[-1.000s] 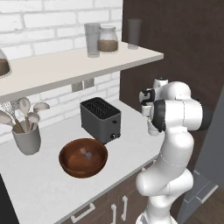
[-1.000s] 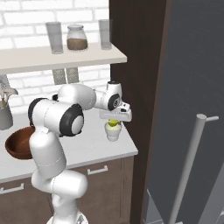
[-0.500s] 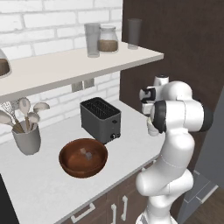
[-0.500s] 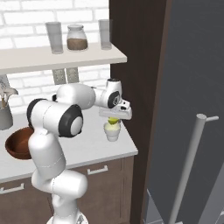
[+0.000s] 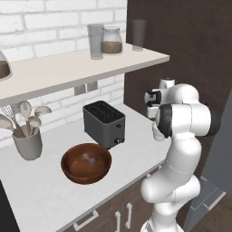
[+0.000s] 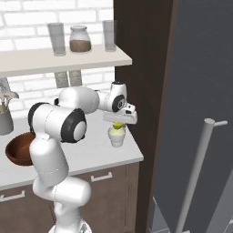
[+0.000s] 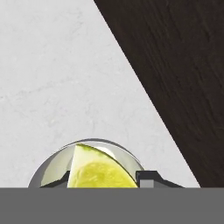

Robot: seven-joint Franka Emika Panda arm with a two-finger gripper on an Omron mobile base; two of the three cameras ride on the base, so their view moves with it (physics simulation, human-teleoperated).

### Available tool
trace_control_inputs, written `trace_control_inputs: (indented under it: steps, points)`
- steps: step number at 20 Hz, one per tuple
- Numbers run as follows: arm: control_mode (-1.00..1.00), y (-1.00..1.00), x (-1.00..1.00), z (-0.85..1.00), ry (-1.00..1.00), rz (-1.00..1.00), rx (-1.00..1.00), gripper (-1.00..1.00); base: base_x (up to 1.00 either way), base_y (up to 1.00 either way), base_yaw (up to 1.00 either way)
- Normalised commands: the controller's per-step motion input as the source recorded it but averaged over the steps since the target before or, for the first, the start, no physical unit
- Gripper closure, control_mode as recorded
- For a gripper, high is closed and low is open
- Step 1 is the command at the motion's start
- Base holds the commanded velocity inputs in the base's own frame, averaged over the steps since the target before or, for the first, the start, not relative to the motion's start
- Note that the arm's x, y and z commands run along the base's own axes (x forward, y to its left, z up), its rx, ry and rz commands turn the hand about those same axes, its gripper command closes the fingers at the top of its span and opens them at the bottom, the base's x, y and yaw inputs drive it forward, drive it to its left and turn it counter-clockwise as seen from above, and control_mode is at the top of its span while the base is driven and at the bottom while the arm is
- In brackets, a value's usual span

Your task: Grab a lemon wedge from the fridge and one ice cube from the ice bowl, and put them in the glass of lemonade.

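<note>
Gripper (image 6: 119, 123) clasps lemon wedge (image 6: 118, 125) over glass of lemonade (image 6: 117, 136) — dark cabinet wall (image 6: 141, 82) just beside.

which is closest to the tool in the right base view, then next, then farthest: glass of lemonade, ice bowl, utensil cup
1. The glass of lemonade, directly under the tool, which holds the lemon wedge over it.
2. The ice bowl, well off to the left on the counter, partly behind the arm.
3. The utensil cup, at the far left edge by the brick wall.
</note>
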Motion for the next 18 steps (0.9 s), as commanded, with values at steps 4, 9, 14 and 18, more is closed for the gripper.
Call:
trace_control_inputs:
  steps: [4, 9, 14, 18]
  points:
    - [-1.0, 0.0, 0.0, 0.0, 0.0, 0.0, 0.0, -1.0, 0.0, 0.0, 0.0]
    - [-1.0, 0.0, 0.0, 0.0, 0.0, 0.0, 0.0, -1.0, 0.0, 0.0, 0.0]
    - [-1.0, 0.0, 0.0, 0.0, 0.0, 0.0, 0.0, -1.0, 0.0, 0.0, 0.0]
    - [-1.0, 0.0, 0.0, 0.09, 0.0, 0.0, 0.0, -1.0, 0.0, 0.0, 0.0]
